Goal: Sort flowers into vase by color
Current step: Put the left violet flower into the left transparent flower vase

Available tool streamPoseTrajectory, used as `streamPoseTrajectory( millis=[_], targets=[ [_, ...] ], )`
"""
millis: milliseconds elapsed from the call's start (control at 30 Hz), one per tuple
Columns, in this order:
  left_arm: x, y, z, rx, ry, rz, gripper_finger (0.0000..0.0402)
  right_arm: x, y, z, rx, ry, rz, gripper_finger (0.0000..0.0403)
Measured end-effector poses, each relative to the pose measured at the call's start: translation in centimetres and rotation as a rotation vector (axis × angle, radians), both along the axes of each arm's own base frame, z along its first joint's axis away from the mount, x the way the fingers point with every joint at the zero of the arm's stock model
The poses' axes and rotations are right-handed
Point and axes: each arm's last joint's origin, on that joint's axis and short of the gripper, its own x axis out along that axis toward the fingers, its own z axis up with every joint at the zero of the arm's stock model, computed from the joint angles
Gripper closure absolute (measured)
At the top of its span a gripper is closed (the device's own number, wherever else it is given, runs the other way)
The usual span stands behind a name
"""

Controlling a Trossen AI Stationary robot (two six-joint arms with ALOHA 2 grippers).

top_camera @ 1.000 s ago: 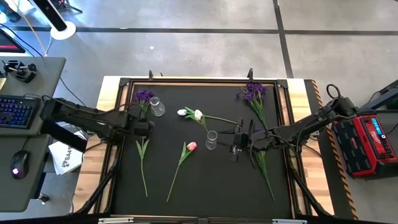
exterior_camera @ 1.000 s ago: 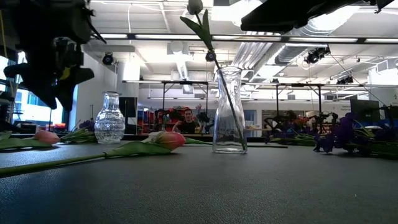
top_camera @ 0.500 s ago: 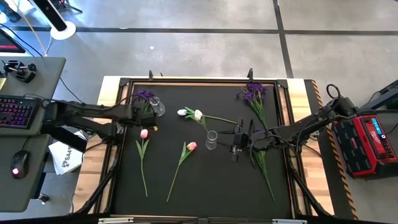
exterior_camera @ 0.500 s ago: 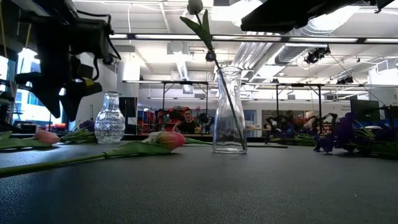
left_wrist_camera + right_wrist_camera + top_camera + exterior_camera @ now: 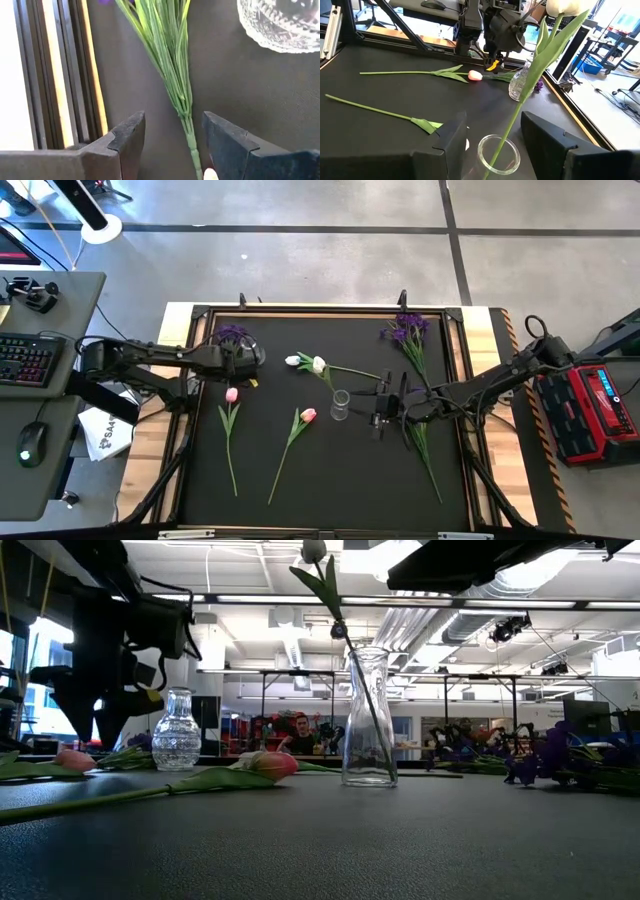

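My left gripper (image 5: 172,142) is open above the table's far left. Its fingers stand on either side of a purple flower's green stem (image 5: 186,117), beside the round cut-glass vase (image 5: 252,350), without touching it. My right gripper (image 5: 492,145) is open, with the tall clear vase's rim (image 5: 499,152) between its fingers. A white tulip (image 5: 565,6) stands in that vase (image 5: 341,405). Another white tulip (image 5: 293,361) and two pink tulips (image 5: 232,394) (image 5: 308,415) lie flat on the mat. More purple flowers (image 5: 408,328) lie at far right.
A raised black frame (image 5: 195,315) edges the black mat. The pink tulips' long stems (image 5: 230,455) (image 5: 283,465) run toward the near edge, and purple-flower stems (image 5: 425,450) lie under my right arm. Bare mat lies near the front centre (image 5: 340,480). A person sits far behind (image 5: 300,730).
My left gripper has moved from over the left pink tulip's head toward the table's far edge, to the purple flower by the round vase. That tulip's head now shows. The tulip lies where it was. My right arm has kept still.
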Motion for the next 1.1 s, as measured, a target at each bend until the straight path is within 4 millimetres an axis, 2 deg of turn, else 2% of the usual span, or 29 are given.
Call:
streamPoseTrajectory(
  millis=[300,633,1100],
  targets=[
    [-1.8,0.4,-3.0,-0.032,-0.04,0.033,0.0216,0.0,0.1,0.0,0.016,0.004,0.045,0.0231],
    [-2.0,0.6,-2.8,0.023,-0.076,0.03,0.0219,0.0,0.1,0.0,0.017,0.0,0.046,0.0231],
    [-2.3,2.0,-3.1,0.011,-0.084,0.04,0.0335,0.0,0.1,-0.1,0.033,0.005,0.041,0.0231]
  ],
)
